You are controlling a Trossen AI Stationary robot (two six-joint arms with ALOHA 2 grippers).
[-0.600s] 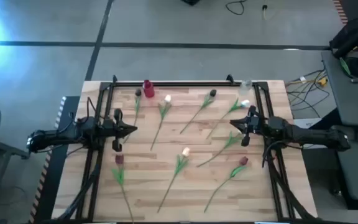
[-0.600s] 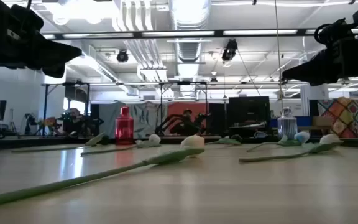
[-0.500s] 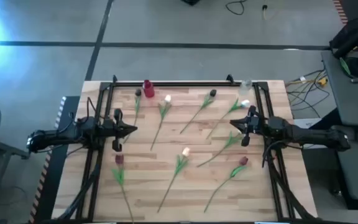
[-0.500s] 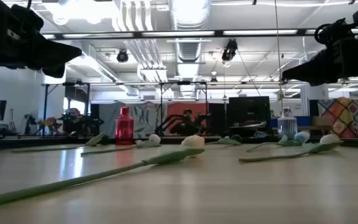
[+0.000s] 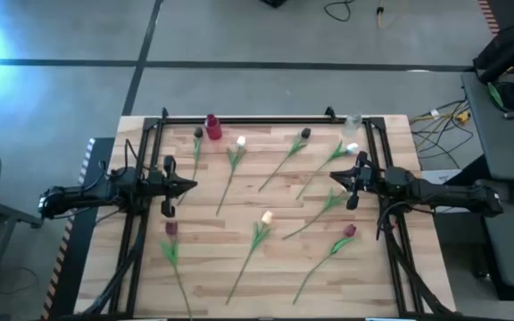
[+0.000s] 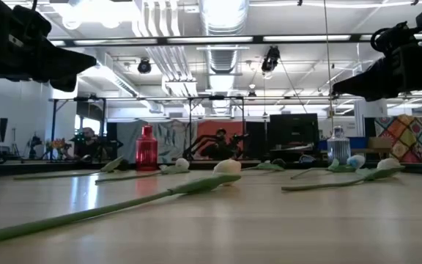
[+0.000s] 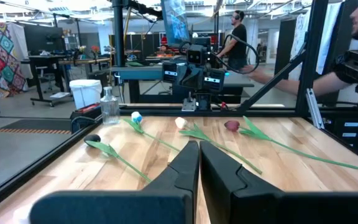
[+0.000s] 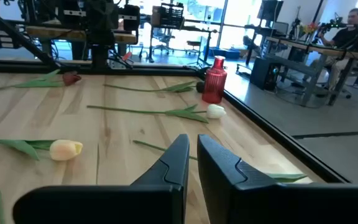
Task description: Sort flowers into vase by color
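Wooden table [image 5: 212,267] is carrying all the flowers [image 5: 257,234], lying loose and well apart, none sitting in the red vase [image 5: 213,126] or clear vase [image 5: 353,120] at the far edge, while left gripper [image 5: 188,185] and right gripper [image 5: 335,176] are hovering clenched, empty.

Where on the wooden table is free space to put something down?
Bare wood lies along the near edge of the wooden table, between the maroon tulip and the peach tulip. It is crowded at the far side, around the red vase and clear bottle.
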